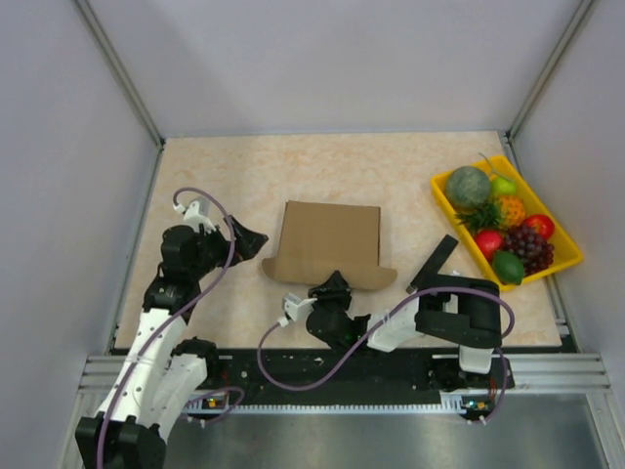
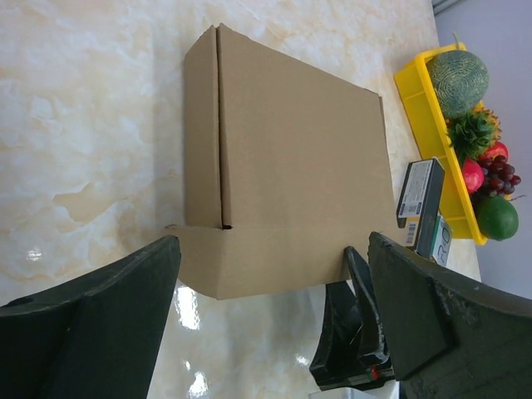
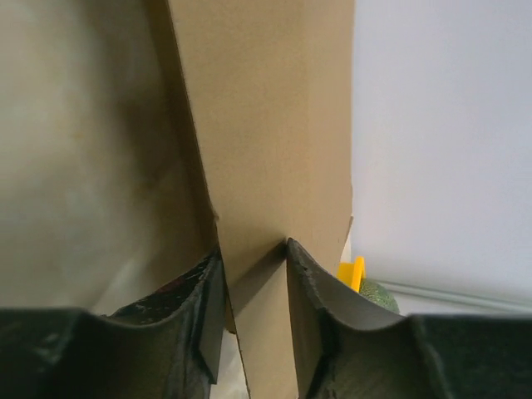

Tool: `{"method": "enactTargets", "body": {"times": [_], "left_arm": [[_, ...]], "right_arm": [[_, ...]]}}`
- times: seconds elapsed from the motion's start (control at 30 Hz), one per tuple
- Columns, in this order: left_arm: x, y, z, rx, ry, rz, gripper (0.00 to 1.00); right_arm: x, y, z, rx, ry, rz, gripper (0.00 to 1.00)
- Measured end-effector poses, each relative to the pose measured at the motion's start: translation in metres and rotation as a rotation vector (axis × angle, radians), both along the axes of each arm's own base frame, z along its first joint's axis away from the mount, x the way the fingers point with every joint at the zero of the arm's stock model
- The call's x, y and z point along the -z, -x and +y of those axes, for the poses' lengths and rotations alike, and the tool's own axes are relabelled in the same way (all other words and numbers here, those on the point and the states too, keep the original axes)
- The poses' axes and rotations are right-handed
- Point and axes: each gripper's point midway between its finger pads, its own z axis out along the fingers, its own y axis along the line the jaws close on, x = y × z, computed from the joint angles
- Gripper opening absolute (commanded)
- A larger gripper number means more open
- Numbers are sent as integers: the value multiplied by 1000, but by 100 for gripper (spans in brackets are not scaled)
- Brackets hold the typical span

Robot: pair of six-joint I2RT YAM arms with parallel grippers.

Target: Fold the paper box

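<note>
A: Beige marbled table (image 1: 215, 176), grey walls around it. Where does the paper box (image 1: 330, 239) lie?

B: Mid-table, just ahead of both arm bases, flat and mostly closed. Its widest part is the near flap, which runs left to right along the edge facing the arms.

A: Which arm is on it?

B: The right gripper (image 3: 253, 283). It comes in from the near side, about the middle of that flap, and its fingers (image 3: 208, 307) are pinched narrow with the cardboard sheet between them.

A: And the left gripper (image 1: 250, 240)?

B: Spread wide, holding nothing. It sits just beside the box's left end, pointing right across it, apart from the cardboard.

A: So what does the next move turn on?

B: My guess is the crease. It lies crosswise to the right gripper's reach, so the flap would swing away from the arms, over the box. The left gripper is nearest the left side panel and could steady that end.

A: Anything in the way?

B: The yellow tray (image 1: 441, 200) of fruit stands well off to the right.
</note>
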Motion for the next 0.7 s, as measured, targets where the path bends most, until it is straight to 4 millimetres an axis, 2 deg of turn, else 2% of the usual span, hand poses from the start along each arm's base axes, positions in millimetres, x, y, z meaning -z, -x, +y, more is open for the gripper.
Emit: {"method": "enactTargets", "body": {"times": [0.1,0.27,0.37,0.4,0.53,0.63,0.7], "left_arm": [[7,-3,-3,13,11,22,98],[24,-8,-6,38,23,93,98],[31,-14,-8,48,39,114,93],[32,-15,-8,50,43,118,93],[47,-22,-15,104,43,165,94],[62,-29,-15,125,14,223,94],[68,-33,-15,130,1,242,94]], "right_arm": [[15,2,-3,-8,43,31,23],[18,3,-4,-3,52,43,25],[20,3,-3,1,50,56,40],[22,4,-3,-1,46,67,58],[34,10,-9,5,60,139,70],[17,17,-15,32,-21,206,74],[-16,24,-18,44,-167,256,77]]}}
